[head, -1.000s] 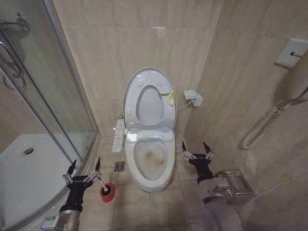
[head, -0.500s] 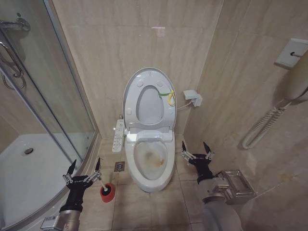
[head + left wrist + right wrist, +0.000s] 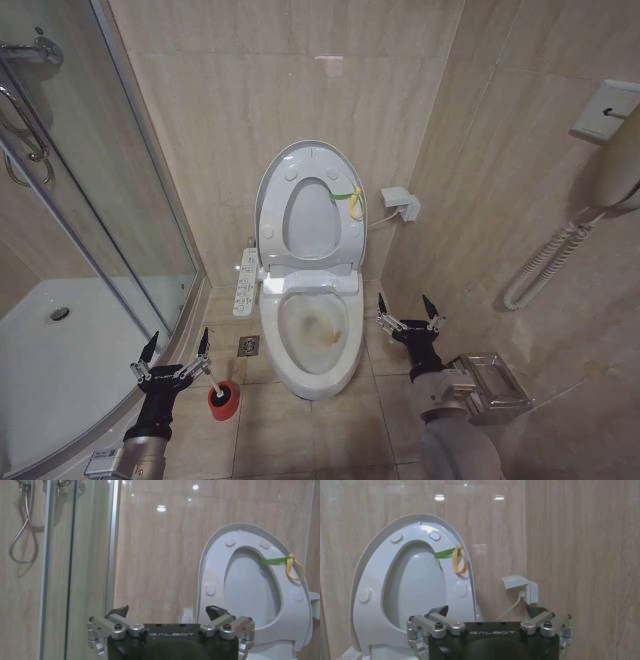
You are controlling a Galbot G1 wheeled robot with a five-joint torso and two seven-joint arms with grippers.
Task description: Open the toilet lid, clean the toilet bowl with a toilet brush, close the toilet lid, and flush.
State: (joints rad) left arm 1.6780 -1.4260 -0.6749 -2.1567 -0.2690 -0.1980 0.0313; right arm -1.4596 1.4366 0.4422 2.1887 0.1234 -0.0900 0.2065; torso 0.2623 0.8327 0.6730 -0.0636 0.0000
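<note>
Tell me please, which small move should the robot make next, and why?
Probably the left gripper should come down onto the toilet brush just beside it. The toilet lid already stands up, the toilet bowl shows brown stains, and both grippers are open and empty; the right gripper waits across the bowl.

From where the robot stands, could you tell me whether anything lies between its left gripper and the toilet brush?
Nothing visible does. The left gripper is open, low beside the shower tray, and the toilet brush sits in its red holder on the floor close to the gripper's toilet-side finger. The toilet bowl lies beyond the brush, not between them.
</note>
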